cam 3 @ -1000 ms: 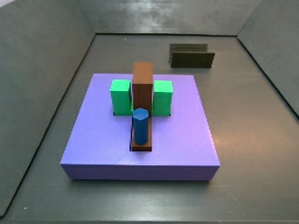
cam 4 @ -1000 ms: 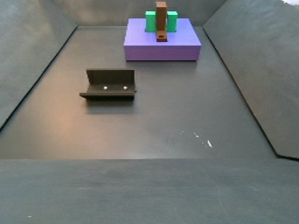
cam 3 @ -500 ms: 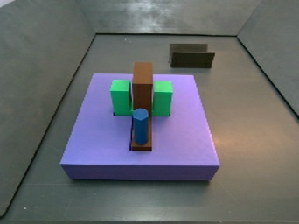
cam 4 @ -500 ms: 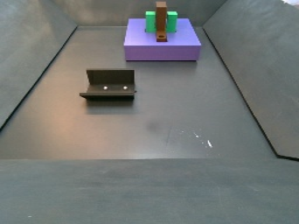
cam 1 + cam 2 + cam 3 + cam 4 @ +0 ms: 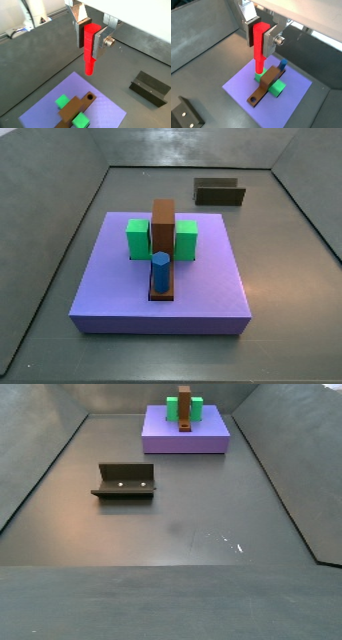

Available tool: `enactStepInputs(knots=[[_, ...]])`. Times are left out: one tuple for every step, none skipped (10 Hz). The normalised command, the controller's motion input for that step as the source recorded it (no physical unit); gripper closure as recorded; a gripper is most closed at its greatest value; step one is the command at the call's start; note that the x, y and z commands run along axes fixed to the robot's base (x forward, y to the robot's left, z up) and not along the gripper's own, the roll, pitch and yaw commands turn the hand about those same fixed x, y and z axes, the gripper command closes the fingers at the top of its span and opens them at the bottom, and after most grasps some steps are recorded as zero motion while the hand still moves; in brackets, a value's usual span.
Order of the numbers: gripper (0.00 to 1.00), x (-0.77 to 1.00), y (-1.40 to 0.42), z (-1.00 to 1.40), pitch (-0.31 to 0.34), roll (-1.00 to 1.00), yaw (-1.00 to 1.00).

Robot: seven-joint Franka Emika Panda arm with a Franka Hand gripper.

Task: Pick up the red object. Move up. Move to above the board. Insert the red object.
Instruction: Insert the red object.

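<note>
My gripper (image 5: 89,43) is shut on the red object (image 5: 90,60), a slim red peg that hangs upright below the fingers; both also show in a wrist view, the gripper (image 5: 261,43) and the peg (image 5: 258,57). The peg is held high above the floor. The board (image 5: 163,233), a brown plank, lies on the purple platform (image 5: 107,288) and shows in both wrist views (image 5: 77,106) (image 5: 268,82). In a wrist view the peg's tip lines up over the board's far part. Neither the gripper nor the red peg shows in the side views.
A blue peg (image 5: 160,273) stands in the board's near end. Green blocks (image 5: 138,238) flank the board. The fixture (image 5: 126,480) stands on the dark floor, apart from the platform (image 5: 167,439). Grey walls enclose the floor.
</note>
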Motion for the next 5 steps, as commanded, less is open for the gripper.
enactStepInputs(knots=[[1.0, -0.07, 0.15, -0.55, -0.189, 0.11, -0.09], [1.0, -0.11, -0.04, -0.67, -0.266, 0.06, 0.0], [1.0, 0.0, 0.0, -0.73, -0.254, 0.0, 0.0], [1.0, 0.0, 0.0, -0.74, -0.244, 0.0, 0.0], [1.0, 0.0, 0.0, -0.8, -0.213, 0.0, 0.0]])
